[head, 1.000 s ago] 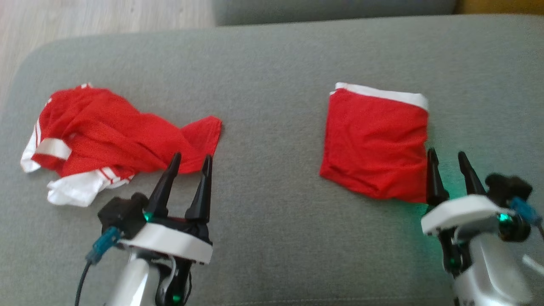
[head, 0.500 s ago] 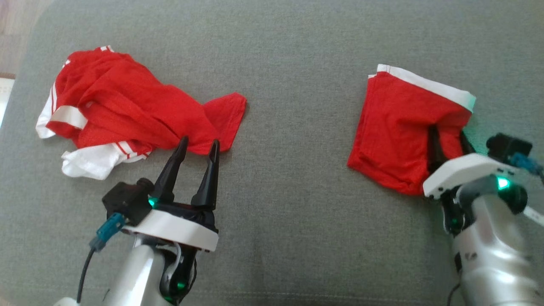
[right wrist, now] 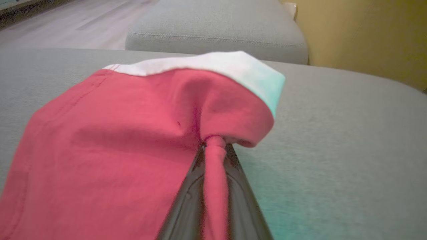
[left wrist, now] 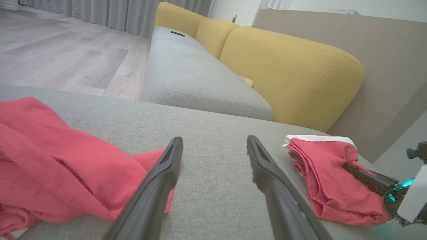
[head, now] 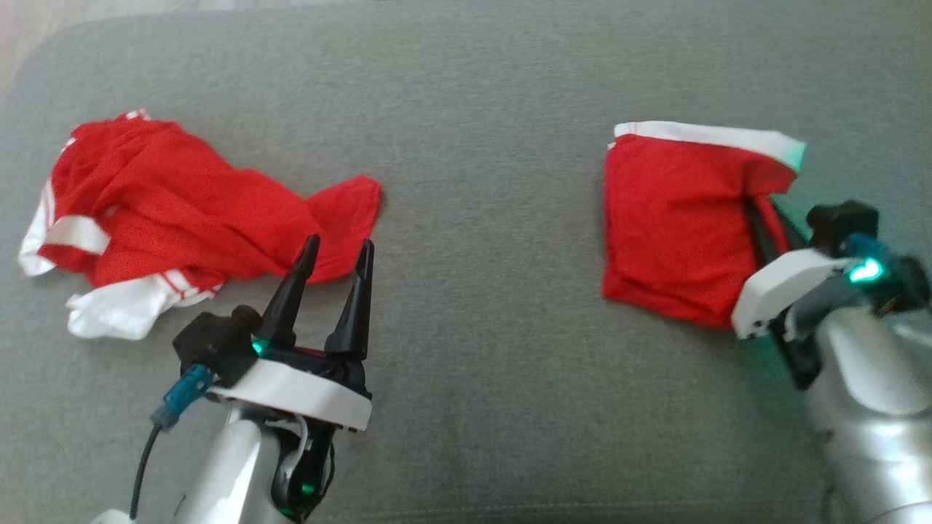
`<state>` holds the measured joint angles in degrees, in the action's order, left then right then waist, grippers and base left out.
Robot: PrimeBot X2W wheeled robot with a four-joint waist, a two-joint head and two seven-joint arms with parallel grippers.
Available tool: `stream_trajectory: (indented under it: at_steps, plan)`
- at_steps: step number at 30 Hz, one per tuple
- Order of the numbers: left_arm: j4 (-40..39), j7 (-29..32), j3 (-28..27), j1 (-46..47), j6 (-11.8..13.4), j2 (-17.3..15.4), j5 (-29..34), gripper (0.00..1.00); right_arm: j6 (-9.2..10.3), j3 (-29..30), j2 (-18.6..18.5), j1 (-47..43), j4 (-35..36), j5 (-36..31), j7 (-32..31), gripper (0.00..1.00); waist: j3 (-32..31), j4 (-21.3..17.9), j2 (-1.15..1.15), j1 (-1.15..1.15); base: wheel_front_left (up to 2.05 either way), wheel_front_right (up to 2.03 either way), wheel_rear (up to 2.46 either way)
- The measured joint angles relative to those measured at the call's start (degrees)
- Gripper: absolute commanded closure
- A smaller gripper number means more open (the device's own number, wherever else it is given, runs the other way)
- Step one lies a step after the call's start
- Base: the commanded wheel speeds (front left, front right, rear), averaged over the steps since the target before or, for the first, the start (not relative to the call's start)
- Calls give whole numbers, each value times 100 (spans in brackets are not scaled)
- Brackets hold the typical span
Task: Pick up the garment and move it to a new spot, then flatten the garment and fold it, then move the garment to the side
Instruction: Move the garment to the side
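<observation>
Two red garments lie well apart on a grey sofa seat (head: 480, 145). Toward the robot's right sits the folded garment (head: 670, 225), a rough square of red with a white band along its far edge. The right hand (head: 766, 217) reaches in from the garment's right edge, its dark fingers (right wrist: 186, 203) pressed together and pinching a bunch of the red cloth. In the right wrist view a thin twist of fabric runs between them, and the cloth around the pinch is drawn up into a small hump just below the white band. The rest of the folded garment lies on the seat. Toward the robot's left, a crumpled garment (head: 182, 218), red with white trim, lies in a loose heap. The left hand (head: 340, 244) is spread wide, its tips at the heap's near edge; whether they touch the cloth I cannot tell. Beyond the seat, the left wrist view shows a yellow backrest (left wrist: 290, 73) and a wooden floor (left wrist: 66, 53).
</observation>
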<state>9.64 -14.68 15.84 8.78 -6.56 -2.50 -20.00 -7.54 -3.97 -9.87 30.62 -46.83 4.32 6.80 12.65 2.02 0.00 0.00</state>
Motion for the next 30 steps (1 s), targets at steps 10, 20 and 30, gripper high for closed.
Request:
stream_trajectory:
  at_steps: [10,20,30]
  plan:
    - [-59,0,33,169,-1,1,0,0,0,-910,-1746,305,536,132,-813,100,258,-145,0,0,0,0,0]
    - [-172,0,92,530,-33,3,-33,0,0,-388,-2808,811,310,-74,-1199,100,856,75,0,1,0,0,0]
    - [-209,-1,91,804,-51,5,-33,0,0,512,-2688,909,233,-662,-1319,78,1118,137,0,0,0,0,0]
